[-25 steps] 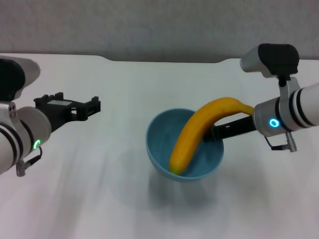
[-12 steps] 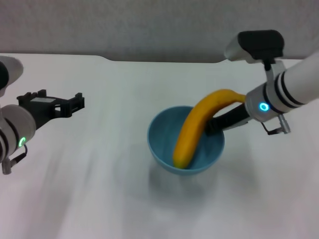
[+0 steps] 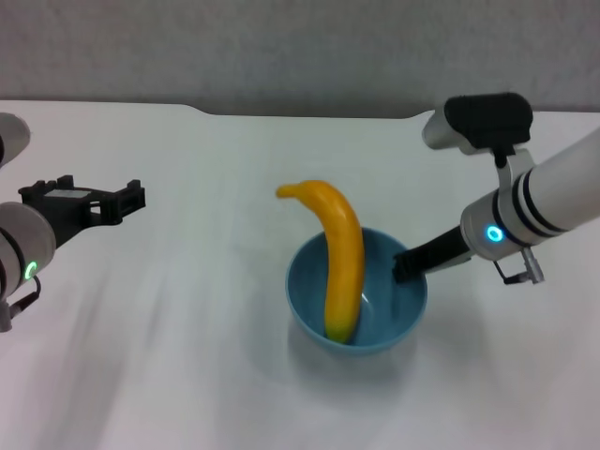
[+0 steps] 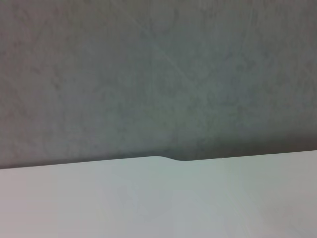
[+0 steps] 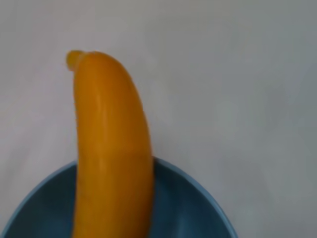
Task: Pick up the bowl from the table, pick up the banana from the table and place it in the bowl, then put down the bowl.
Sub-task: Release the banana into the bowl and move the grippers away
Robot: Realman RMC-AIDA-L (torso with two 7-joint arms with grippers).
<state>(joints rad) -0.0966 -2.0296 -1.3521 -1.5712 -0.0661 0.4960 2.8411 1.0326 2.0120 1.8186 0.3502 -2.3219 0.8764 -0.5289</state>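
The light-blue bowl [image 3: 394,323] is low at the middle of the white table [image 3: 187,375]. The yellow banana [image 3: 342,253] stands in it, leaning over the far rim with its stem end pointing far-left. My right gripper [image 3: 403,266] is at the bowl's right rim, shut on it. In the right wrist view the banana [image 5: 111,148] rises out of the bowl [image 5: 193,208]. My left gripper [image 3: 82,194] is open and empty, off to the left above the table.
The table's notched far edge [image 3: 309,114] meets a grey wall. The left wrist view shows only the table [image 4: 158,203] and that wall.
The bowl has come down and nearer with the right gripper. The banana swung round, so its stem now points far-left instead of right. The left arm drew back to the left.
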